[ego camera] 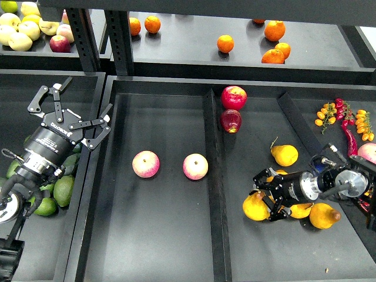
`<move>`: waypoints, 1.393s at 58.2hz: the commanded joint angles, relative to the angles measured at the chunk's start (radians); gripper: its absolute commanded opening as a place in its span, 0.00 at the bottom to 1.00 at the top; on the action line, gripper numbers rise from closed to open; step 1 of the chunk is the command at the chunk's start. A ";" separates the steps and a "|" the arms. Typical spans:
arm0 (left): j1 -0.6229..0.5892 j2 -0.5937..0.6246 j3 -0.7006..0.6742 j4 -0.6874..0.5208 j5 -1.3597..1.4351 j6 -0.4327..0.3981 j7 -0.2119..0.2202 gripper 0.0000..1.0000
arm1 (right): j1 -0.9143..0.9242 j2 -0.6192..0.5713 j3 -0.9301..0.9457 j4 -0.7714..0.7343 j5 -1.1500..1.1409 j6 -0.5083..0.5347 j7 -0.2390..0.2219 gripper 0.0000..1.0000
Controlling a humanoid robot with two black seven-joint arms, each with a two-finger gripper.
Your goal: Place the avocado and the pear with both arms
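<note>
My right gripper (262, 198) is shut on the pear (255, 207), golden-yellow with an orange-brown blotch, holding it low over the right compartment beside other yellow pears. My left gripper (75, 107) is open and empty, raised above the left bin next to the middle tray's left wall. Several green avocados (63, 189) lie in the left bin below and behind that arm, partly hidden by it.
Two pink apples (145, 164) (195, 166) lie in the middle tray. Two red apples (234, 97) sit at the back of the right compartment. Plain yellow pears (285, 154) (324, 215) lie near my right gripper. Chillies and small tomatoes (352, 126) are far right. Oranges (225, 43) sit on the shelf.
</note>
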 commanded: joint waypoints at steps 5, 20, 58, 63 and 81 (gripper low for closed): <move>0.000 0.000 -0.001 0.000 0.000 0.000 0.000 1.00 | -0.030 0.048 0.000 -0.031 -0.008 0.000 0.000 0.20; 0.000 0.000 -0.001 0.000 0.000 0.000 0.000 1.00 | -0.056 0.065 0.000 -0.055 -0.008 0.000 0.000 0.29; 0.000 0.000 -0.001 -0.002 0.000 0.000 0.000 1.00 | -0.061 0.040 0.010 -0.039 -0.005 0.000 0.000 0.99; 0.000 0.000 -0.001 -0.002 0.000 0.000 0.000 1.00 | -0.050 0.003 0.026 0.003 0.001 0.000 0.000 0.99; 0.001 0.000 -0.001 -0.012 -0.002 0.005 0.009 1.00 | -0.029 -0.138 0.273 0.098 0.008 0.000 0.000 0.99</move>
